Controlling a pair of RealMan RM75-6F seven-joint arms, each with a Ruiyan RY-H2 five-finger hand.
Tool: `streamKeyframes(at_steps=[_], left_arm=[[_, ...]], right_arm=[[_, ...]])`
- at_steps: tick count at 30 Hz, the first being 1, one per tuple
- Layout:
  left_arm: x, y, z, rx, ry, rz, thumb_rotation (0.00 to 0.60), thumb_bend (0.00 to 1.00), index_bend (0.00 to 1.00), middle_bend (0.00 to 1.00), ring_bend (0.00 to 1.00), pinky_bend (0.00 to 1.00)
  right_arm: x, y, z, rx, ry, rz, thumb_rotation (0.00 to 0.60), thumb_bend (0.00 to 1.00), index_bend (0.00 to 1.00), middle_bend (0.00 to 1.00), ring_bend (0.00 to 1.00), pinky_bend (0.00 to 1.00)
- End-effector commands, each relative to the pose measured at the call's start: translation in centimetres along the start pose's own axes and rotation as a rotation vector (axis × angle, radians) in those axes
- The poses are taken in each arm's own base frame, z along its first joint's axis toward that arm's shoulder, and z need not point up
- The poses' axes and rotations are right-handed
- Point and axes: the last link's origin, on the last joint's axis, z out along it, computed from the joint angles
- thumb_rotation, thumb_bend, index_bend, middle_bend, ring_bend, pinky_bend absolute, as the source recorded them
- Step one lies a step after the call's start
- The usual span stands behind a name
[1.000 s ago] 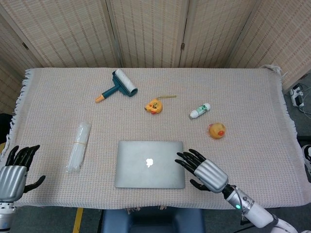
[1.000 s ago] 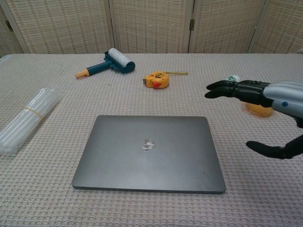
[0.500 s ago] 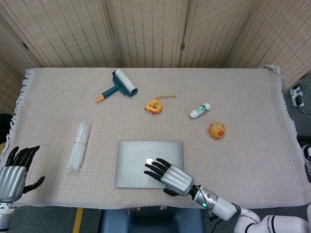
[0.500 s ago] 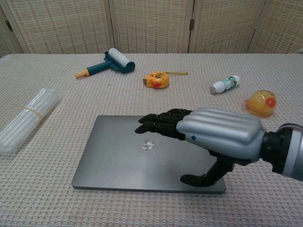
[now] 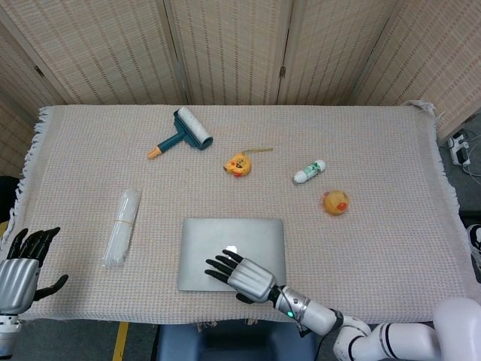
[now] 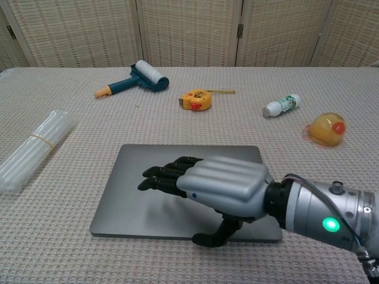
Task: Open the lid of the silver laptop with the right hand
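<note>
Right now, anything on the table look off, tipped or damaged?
Nothing stands out. The silver laptop lies flat and closed, square to the table edge, with the right hand spread over its lid. The small white bottle lies on its side, nothing spilled.

Right robot hand [image 6: 222, 190] over laptop [image 6: 136, 195]; lint roller [image 6: 135, 80] behind.

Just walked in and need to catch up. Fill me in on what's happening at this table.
The robot's right hand is stretched out over the closed silver laptop, fingers spread above the lid and the thumb down by the near edge. The lid is not yet raised. The left hand sits idle at the table's left edge, holding nothing. A lint roller, tape measure and small bottle lie farther back, untouched.
</note>
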Motion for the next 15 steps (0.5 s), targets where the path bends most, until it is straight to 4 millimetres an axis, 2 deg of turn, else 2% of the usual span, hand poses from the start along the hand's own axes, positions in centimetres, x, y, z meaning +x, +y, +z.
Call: streamKeyframes(at_steps=[1,15], left_arm=[[-0.1,0.0,0.0,0.0,-0.002,0.0,0.6,0.25,0.12,0.18,0.15,0.04],[-0.4,-0.6,-0.1,0.011,-0.012,-0.009,0.6,0.25,0.12,0.18,0.15,0.04]], right_arm=[[-0.3,-0.1,0.5,0.002,-0.005,-0.019,0.6,0.37,0.0,0.0,0.0,0.0],[-1.5,-0.7,2.4,0.0,-0.022,-0.055,0.6,0.36,0.0,0.0,0.0,0.0]])
